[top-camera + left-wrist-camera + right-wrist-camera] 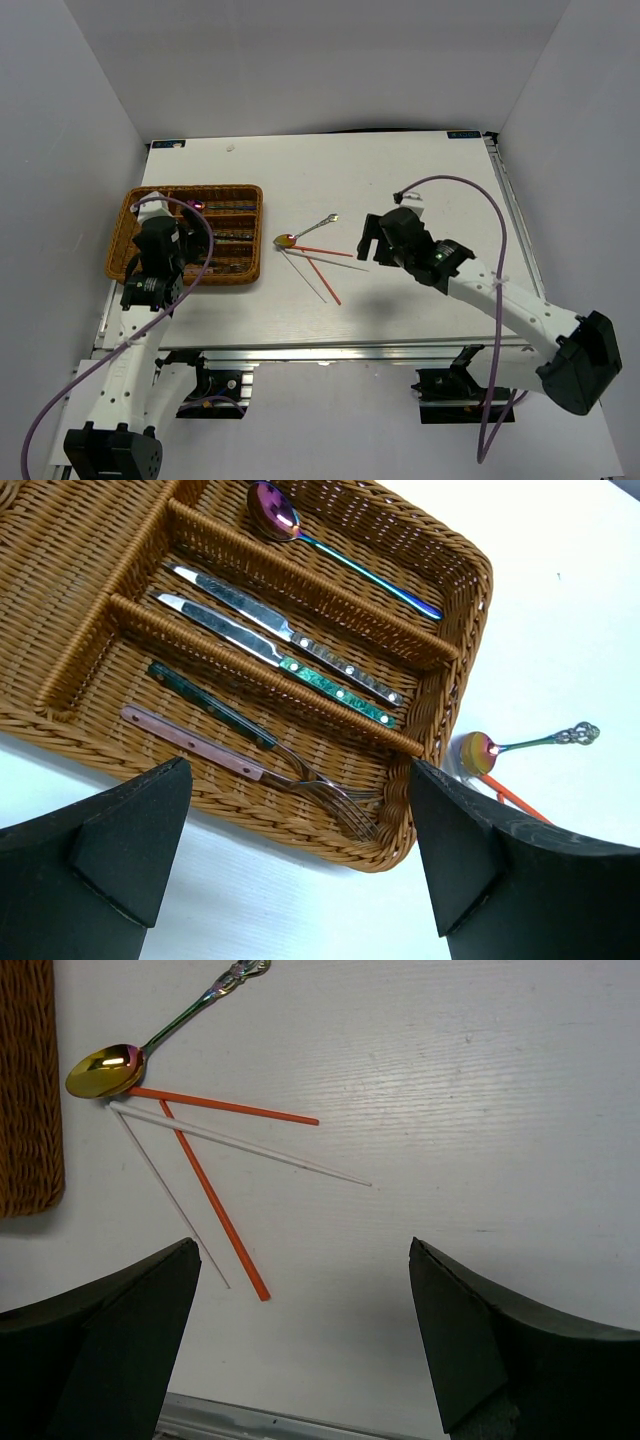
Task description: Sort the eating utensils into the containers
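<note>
The brown wicker tray [254, 243] lies at the left of the table. Its slots hold an iridescent spoon [330, 545], two knives [280, 625] and two forks [210, 705]. On the table right of the tray lie a gold-bowled spoon [105, 1070], two red chopsticks [215, 1200] and two silver chopsticks [240, 1143], fanned out from the spoon's bowl. My left gripper [300, 768] hangs open above the tray, holding nothing. My right gripper [303, 1248] is open and empty over bare table, just right of the chopsticks' tips.
The tray's right rim [30, 1090] is close to the spoon bowl. The table's near edge [250, 1422] runs just below the right gripper. White walls enclose the table on three sides.
</note>
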Robot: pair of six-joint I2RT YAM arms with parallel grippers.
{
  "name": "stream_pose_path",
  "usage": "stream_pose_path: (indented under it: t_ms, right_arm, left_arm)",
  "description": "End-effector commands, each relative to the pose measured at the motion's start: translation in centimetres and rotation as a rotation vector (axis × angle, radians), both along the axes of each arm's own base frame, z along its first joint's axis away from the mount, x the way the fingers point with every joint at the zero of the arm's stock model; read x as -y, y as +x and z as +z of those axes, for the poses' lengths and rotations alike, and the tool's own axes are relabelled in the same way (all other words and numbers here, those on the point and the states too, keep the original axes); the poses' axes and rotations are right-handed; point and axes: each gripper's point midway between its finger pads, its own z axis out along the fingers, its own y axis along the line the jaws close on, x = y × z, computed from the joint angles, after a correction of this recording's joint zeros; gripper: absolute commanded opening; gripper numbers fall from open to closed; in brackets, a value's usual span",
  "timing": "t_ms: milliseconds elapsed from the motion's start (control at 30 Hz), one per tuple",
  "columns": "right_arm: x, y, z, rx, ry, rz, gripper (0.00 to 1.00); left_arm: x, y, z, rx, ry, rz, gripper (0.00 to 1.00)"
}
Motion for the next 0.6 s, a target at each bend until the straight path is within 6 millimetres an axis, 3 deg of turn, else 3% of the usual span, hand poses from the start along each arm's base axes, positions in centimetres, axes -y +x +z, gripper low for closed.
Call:
stream_pose_path:
  t_ms: [0, 133, 267, 300, 367, 467, 500, 533, 567]
  right_arm:
    - [1.6, -0.8, 0.6, 0.033, -0.004, -0.01, 0.89]
    - [2.7, -1.8, 0.0, 0.045, -0.018, 0.0, 0.89]
    - [3.4, -2.4, -0.7, 0.031, -0.038, 0.008, 0.89]
    - [3.4, -2.5, -0.6, 0.028, -0.037, 0.011, 0.89]
    - [3.3, -2.7, -0.6, 0.033, -0.031, 0.029, 0.89]
    - [2.8, -3.0, -0.5, 0.032, -0.024, 0.079, 0.89]
    - [2.6, -3.2, -0.5, 0.024, -0.022, 0.096, 0.89]
    - [2.5, -3.3, -0.5, 0.021, -0.025, 0.106, 0.89]
    - [2.5, -3.3, -0.5, 0.019, -0.03, 0.111, 0.89]
  left_arm:
    - [0.6, 0.2, 0.4, 0.026, -0.007, -0.035, 0.98]
    - [0.9, 0.8, -0.1, 0.01, -0.011, -0.053, 0.98]
    - [2.8, 2.4, 0.0, 0.028, -0.04, -0.152, 0.98]
    - [3.7, 3.2, 1.0, 0.043, -0.044, -0.182, 0.98]
    - [5.7, 4.9, 0.1, -0.017, -0.022, -0.246, 0.98]
    - [12.4, 7.6, 0.3, -0.081, 0.104, -0.496, 0.98]
    - [13.5, 8.1, 0.2, -0.11, 0.145, -0.546, 0.98]
    - [15.0, 9.5, 2.3, -0.073, 0.173, -0.593, 0.98]
    - [16.2, 10.7, 0.2, -0.129, 0.246, -0.66, 0.98]
